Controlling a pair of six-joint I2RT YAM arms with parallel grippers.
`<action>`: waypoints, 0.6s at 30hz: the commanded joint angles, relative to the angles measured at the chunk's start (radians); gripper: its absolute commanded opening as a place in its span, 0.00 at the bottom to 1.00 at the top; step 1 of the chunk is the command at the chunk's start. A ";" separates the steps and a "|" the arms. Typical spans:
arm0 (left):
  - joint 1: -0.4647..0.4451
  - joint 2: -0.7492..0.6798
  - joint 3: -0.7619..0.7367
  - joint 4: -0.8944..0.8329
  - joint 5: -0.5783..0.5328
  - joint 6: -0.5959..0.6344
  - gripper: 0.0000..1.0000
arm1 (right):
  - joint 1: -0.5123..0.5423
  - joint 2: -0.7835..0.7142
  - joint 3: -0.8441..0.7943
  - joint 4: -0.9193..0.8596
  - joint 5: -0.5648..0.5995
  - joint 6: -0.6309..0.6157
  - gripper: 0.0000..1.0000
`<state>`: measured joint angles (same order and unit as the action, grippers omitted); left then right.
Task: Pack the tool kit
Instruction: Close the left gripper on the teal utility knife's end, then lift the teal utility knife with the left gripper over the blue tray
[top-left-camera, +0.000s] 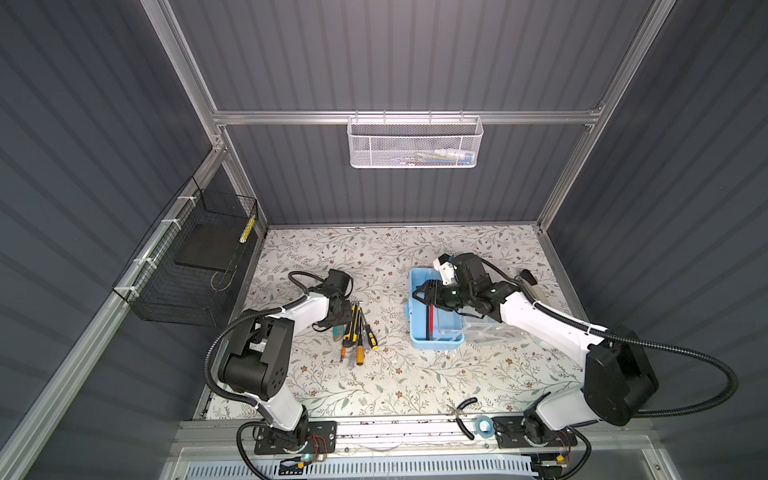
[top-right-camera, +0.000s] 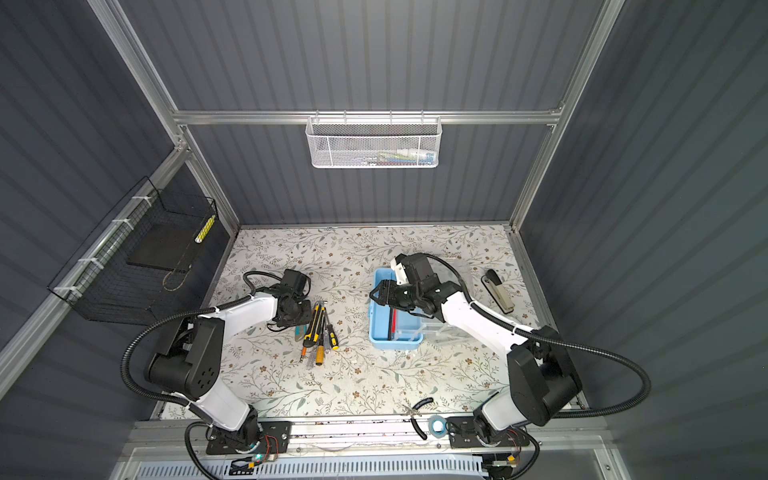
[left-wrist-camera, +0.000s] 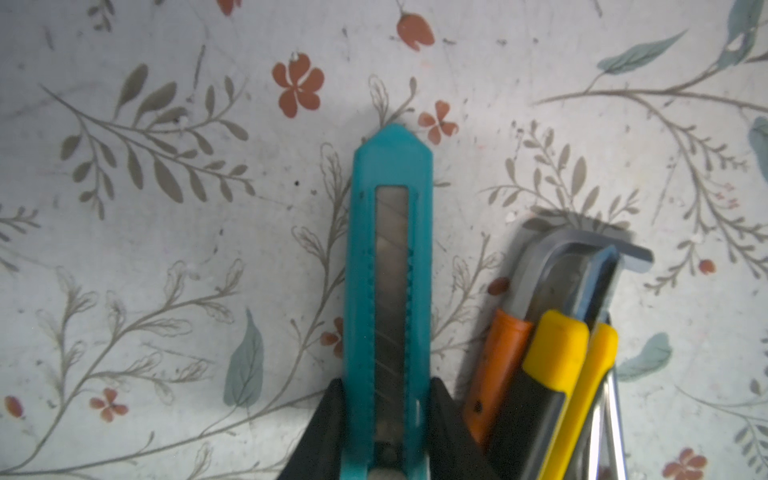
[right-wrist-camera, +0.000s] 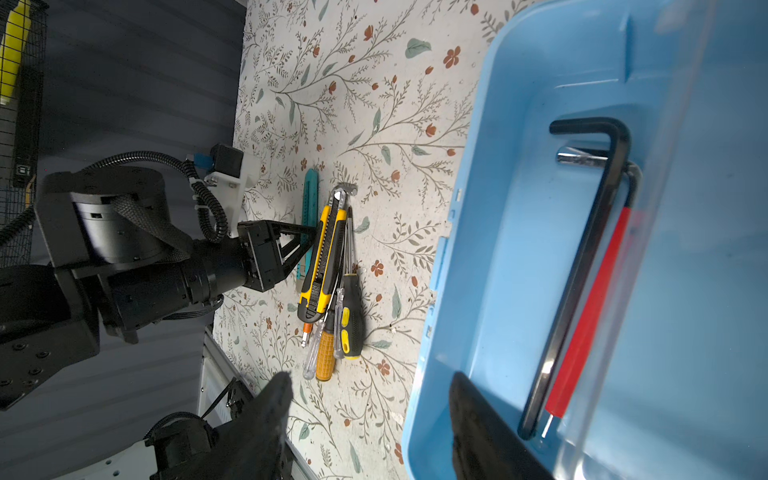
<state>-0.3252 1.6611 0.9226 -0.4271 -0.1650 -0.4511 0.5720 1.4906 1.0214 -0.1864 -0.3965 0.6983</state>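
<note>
Two claws were out: the left claw (left-wrist-camera: 386, 395) clamped the teal utility knife (left-wrist-camera: 390, 249) lying on the surface (top-left-camera: 374, 257) beside the loose tools (top-left-camera: 358, 332); the right claw (right-wrist-camera: 370, 376) hung open above the light-blue tool box (top-left-camera: 436, 343), right of them.

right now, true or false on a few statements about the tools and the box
The left gripper straddles the teal knife. True.
The blue box is empty. False: a black hex key and a red-sleeved hex key lie in it.
The yellow knife is packed in the box. False: it lies on the table among the screwdrivers.
The right gripper is open, above the box. True.
</note>
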 joint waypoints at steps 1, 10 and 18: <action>0.006 0.012 0.034 -0.039 -0.013 0.019 0.25 | 0.003 0.015 0.011 0.003 -0.007 -0.013 0.61; 0.007 -0.056 0.105 -0.099 0.014 0.019 0.18 | -0.001 0.013 0.027 -0.002 -0.011 -0.019 0.61; -0.024 -0.164 0.182 -0.114 0.165 -0.043 0.18 | -0.036 -0.081 0.042 -0.045 0.011 -0.039 0.61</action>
<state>-0.3351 1.5417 1.0554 -0.5133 -0.0719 -0.4648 0.5499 1.4662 1.0286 -0.2047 -0.3958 0.6861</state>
